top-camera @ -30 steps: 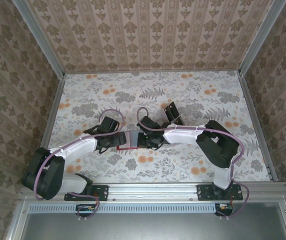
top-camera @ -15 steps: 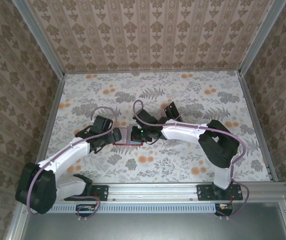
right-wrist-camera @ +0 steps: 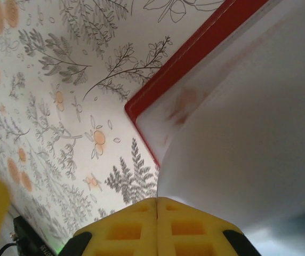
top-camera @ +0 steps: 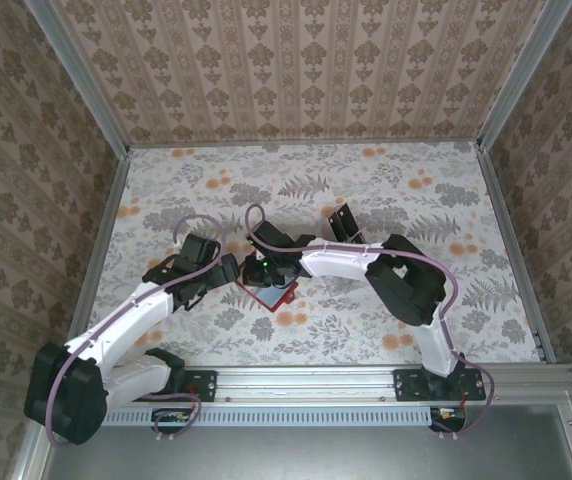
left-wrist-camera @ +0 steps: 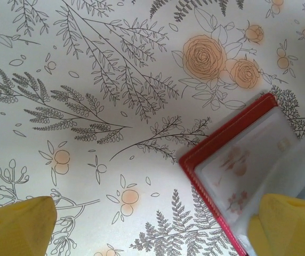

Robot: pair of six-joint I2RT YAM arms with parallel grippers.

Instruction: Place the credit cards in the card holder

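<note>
Prepping the card holder (top-camera: 269,295), not loading yet: it lies open at centre, between your two grippers. Right gripper (right-wrist-camera: 158,205) has its pads pressed together at the edge of the pale inner pocket (right-wrist-camera: 248,106); can't tell if it pinches it. Left gripper (left-wrist-camera: 153,226) is spread wide and empty, with the holder's corner beside one finger. Credit cards (top-camera: 344,222) lie far-right, well apart. Next, probably: both stay at the holder, right closes on it.
</note>
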